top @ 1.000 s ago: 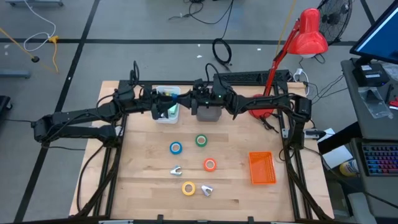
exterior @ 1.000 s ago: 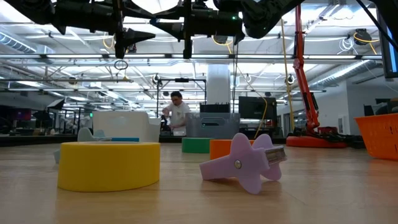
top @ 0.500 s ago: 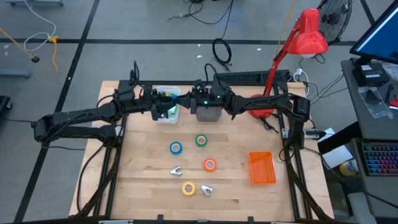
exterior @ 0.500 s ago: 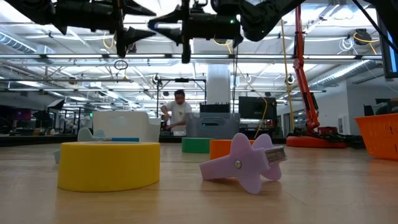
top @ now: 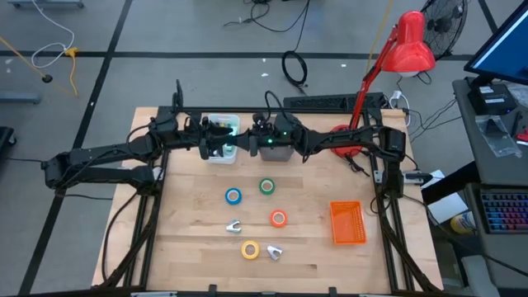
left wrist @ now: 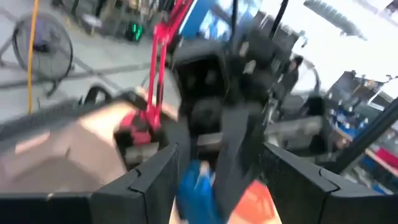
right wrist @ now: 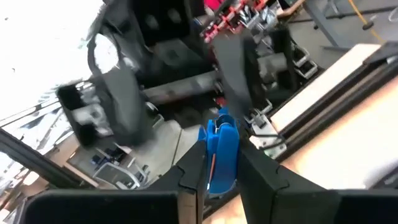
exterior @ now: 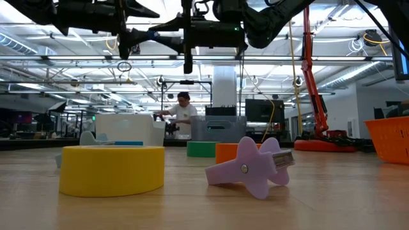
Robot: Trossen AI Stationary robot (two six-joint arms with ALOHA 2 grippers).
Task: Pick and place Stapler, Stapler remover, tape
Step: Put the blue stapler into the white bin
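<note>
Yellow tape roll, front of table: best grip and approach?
Take the yellow tape from straight above, one finger in the hole and one outside, pinching the wall. It lies flat with its hole up, and the purple remover sits close on its right, so avoid that side.

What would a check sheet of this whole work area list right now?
Surface: wooden table.
Job's things: blue tape, green tape, orange tape and yellow tape lying flat; two claw pieces near them; blue object, perhaps the stapler.
Clutter: orange basket, white bin, grey bin.
Hands: right hand shut on the blue object, above the bins; left hand open, facing it.
Cables: black coil on the floor.
Surroundings: red lamp; person beyond the table.
</note>
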